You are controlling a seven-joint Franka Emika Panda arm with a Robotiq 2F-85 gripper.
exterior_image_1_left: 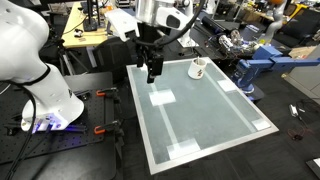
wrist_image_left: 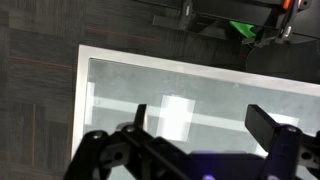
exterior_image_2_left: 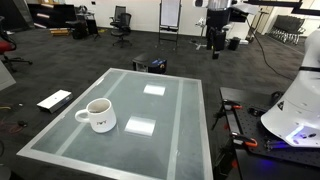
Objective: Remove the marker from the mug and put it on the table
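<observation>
The white mug (exterior_image_1_left: 198, 69) stands upright on the pale grey-green table (exterior_image_1_left: 215, 125), near a far edge; it also shows close to the camera in an exterior view (exterior_image_2_left: 98, 115). I cannot make out the marker; the mug's dark inside hides it at this size. My gripper (exterior_image_1_left: 152, 70) hangs above the table well to the side of the mug, over a white patch of reflected light. In the wrist view the gripper (wrist_image_left: 205, 125) is open and empty, with table and a patch of reflected light below it. The mug is out of the wrist view.
The robot's white base (exterior_image_1_left: 48, 100) stands beside the table, also in an exterior view (exterior_image_2_left: 296, 110). A blue machine (exterior_image_1_left: 257, 68) and cluttered benches (exterior_image_1_left: 90, 30) lie beyond the table. A flat panel (exterior_image_2_left: 54, 100) lies on the floor.
</observation>
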